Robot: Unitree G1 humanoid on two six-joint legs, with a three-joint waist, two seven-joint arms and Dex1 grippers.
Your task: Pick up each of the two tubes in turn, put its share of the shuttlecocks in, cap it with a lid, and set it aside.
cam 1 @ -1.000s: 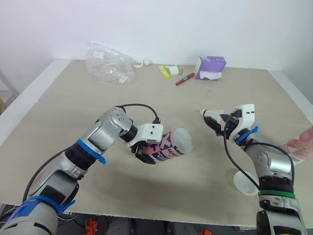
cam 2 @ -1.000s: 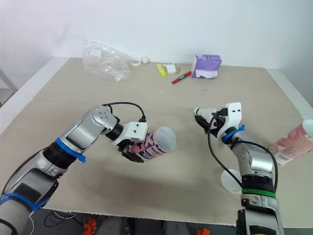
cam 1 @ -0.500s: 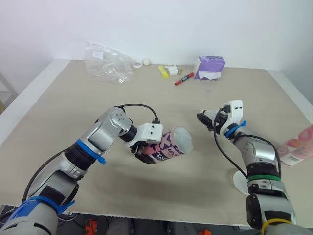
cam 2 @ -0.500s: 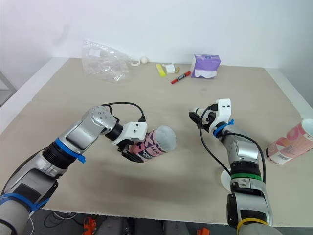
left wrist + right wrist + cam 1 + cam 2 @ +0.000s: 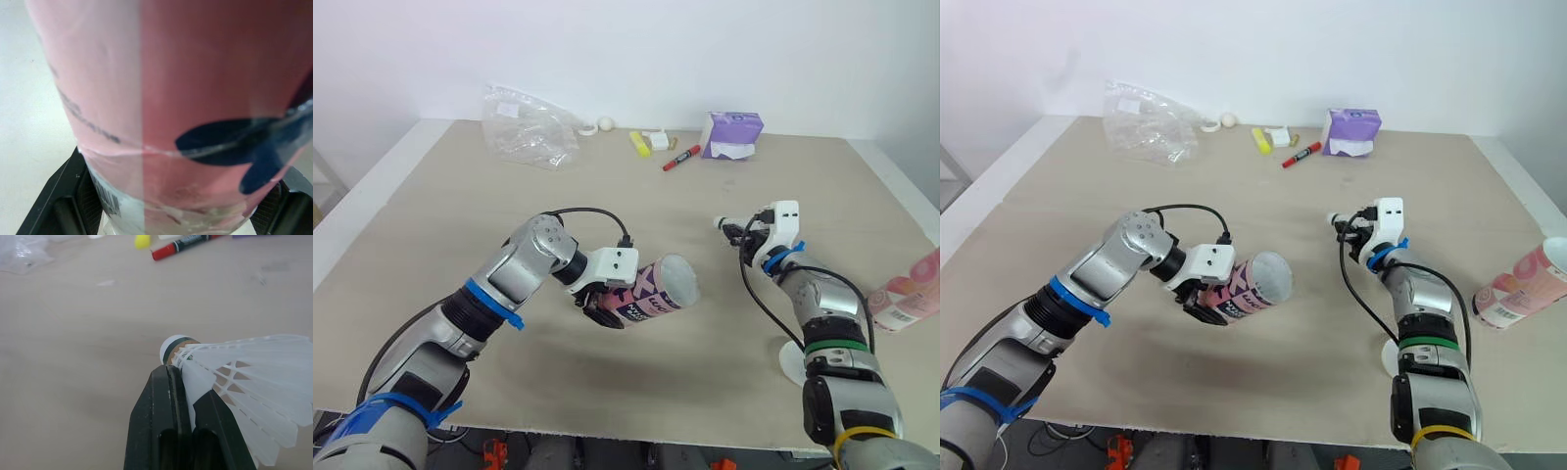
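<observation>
The left claw is clamping the pink tube above the bench, mouth facing right. Well apart from it, the right claw is pinching a shuttlecock by its feathers; it is probably needing to line up with the tube's axis and go in cork-first. The tube's dark lettering is showing too blurred to read.

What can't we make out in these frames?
Tube contents: mouth too small in eye views, left wrist view too close.
Second tube: cut off by left eye view's right edge.
Lid: partly behind right arm, eye views.
Shuttlecock: feather tips cut off by right wrist view's edge.
</observation>
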